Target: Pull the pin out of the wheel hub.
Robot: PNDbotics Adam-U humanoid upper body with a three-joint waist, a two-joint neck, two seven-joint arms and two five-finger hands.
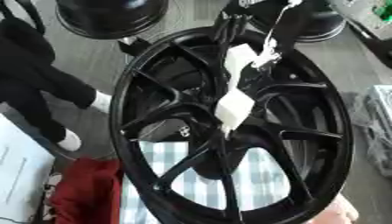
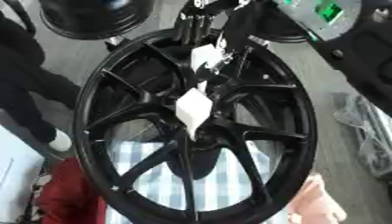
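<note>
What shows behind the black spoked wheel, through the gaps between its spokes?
Through the lower gaps of the black spoked wheel, a blue-and-white checked cloth shows. A white block covers the hub centre, so no pin is visible there.

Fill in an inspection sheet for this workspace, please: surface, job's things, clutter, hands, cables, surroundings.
Surface: checked cloth under the wheel, grey ground around it.
Job's things: black wheel lying flat; the pin cannot be made out at the hub.
Clutter: red cloth, white sheet, clear bag.
Hands: right hand, as it seems, reaches from the top to the hub; left hand nothing seen. No person's hand is at the rim.
Cables: white cable along the arm.
Surroundings: more black wheels behind.
</note>
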